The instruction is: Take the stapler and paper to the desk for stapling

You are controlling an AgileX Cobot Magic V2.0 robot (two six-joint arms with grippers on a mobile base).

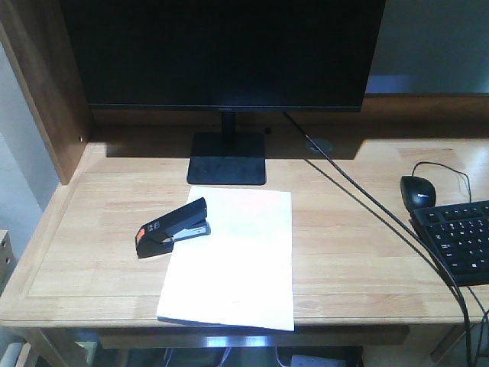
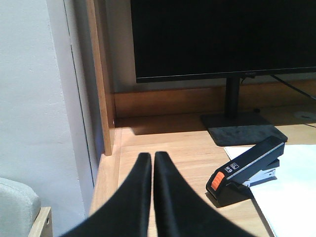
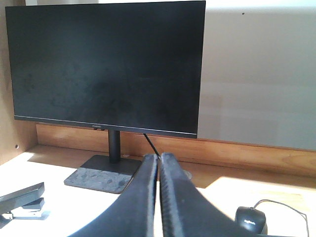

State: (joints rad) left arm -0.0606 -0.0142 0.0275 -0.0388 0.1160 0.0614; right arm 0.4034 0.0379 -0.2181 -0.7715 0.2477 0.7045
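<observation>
Stapler and paper lie together on the desk, both claws pressed closed and holding nothing.

The black stapler (image 1: 173, 228) sits in front of the monitor (image 1: 223, 52) stand, toward its left, jaw end resting on the left edge of the white paper (image 1: 233, 256), which lies just in front of the stand on the light-wood desk (image 1: 92, 252). A white label beside its orange patch is too small to read. The left gripper (image 2: 152, 157) and right gripper (image 3: 158, 158) show fingers touching. Far right of the monitor, the mouse (image 3: 250, 218) reads "logitech", beside a keyboard (image 1: 458, 241).
</observation>
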